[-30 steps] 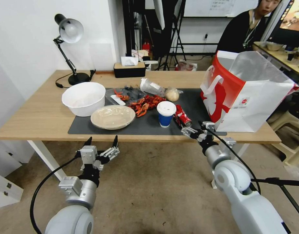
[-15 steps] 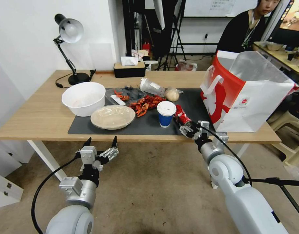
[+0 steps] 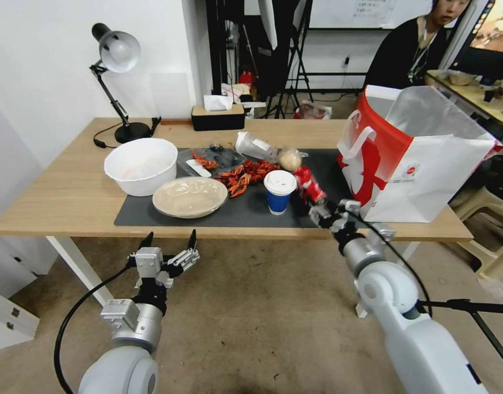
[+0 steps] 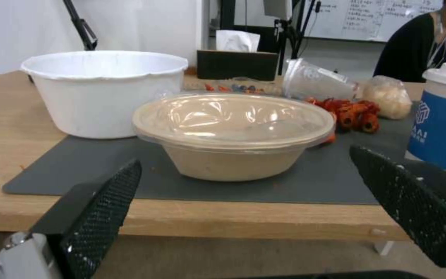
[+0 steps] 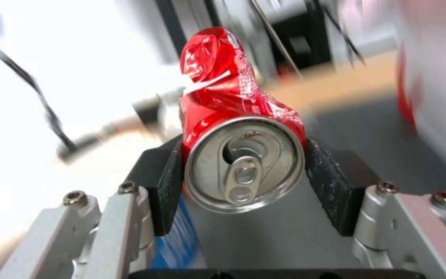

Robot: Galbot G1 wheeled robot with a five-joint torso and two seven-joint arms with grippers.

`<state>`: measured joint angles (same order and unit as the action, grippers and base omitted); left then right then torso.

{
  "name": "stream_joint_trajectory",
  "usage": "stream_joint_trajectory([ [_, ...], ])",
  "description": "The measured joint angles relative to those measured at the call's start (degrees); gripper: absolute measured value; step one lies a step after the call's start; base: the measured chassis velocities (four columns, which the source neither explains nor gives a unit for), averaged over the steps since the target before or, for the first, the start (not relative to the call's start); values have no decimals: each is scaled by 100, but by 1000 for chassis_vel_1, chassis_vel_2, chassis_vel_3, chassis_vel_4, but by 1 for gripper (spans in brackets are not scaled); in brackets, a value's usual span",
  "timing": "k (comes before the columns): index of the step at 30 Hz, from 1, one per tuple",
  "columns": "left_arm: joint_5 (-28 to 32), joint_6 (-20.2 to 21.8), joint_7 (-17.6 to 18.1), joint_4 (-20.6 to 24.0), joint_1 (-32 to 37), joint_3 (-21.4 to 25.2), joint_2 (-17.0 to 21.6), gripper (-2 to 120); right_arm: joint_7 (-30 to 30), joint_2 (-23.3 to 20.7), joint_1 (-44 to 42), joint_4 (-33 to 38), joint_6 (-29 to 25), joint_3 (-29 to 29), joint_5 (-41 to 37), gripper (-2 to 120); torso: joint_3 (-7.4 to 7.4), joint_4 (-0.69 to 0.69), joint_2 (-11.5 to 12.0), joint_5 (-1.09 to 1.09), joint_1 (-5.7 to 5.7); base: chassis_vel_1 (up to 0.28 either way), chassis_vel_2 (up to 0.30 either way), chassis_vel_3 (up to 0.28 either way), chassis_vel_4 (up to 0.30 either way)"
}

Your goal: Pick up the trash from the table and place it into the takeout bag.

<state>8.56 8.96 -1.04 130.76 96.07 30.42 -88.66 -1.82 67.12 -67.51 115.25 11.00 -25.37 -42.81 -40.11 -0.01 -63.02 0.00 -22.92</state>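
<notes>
Right wrist background blurred. Crushed red aluminium can [image 5: 238, 116] clamped between right gripper [image 5: 244, 182] pads, tab end toward wrist. Left gripper [image 3: 171, 246] wide open, empty.

Two bowls [image 3: 141, 164] [image 3: 189, 196], two cups [image 3: 279, 191] [image 3: 255, 146], one can [image 3: 309, 186], one bag [image 3: 415, 156].

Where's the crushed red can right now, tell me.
In the head view the crushed red can is held in the right gripper, lifted over the dark mat, between the blue paper cup and the takeout bag.
</notes>
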Motion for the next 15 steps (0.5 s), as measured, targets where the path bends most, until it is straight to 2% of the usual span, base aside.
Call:
stream_joint_trajectory([
  [2,-17,-17,0,-10,0,-22,-9,100,445,-175,53,198,-471,-157,-287,53,0,-1,0,0,0,0,0,0,0],
  [3,-17,-17,0,-10,0,-22,-9,100,445,-175,53,198,-471,-157,-287,53,0,-1,0,0,0,0,0,0,0],
  [5,-35,-36,-2,-18,8,-38,-19,100,664,-348,203,343,-808,-290,-553,53,0,0,0,0,0,0,0,0,0],
  [8,-58,-61,-4,-19,19,-44,-24,100,634,-542,479,477,-964,-445,-763,53,0,1,0,0,0,0,0,0,0],
  [11,-81,-88,-6,-19,40,-45,-25,100,343,-697,752,561,-895,-584,-870,53,0,1,0,0,0,0,0,0,0],
  [13,-117,-131,-8,-17,67,-46,-34,100,-257,-913,1115,600,-493,-843,-966,53,0,1,0,-1,0,0,0,0,0],
  [14,-117,-131,-8,-17,67,-46,-34,100,-257,-913,1115,600,-493,-843,-966,53,0,1,0,-1,0,0,0,0,0],
  [15,-132,-148,-10,-16,79,-51,-42,100,-603,-1017,1289,561,-265,-926,-969,53,0,0,0,0,0,0,0,0,0],
])
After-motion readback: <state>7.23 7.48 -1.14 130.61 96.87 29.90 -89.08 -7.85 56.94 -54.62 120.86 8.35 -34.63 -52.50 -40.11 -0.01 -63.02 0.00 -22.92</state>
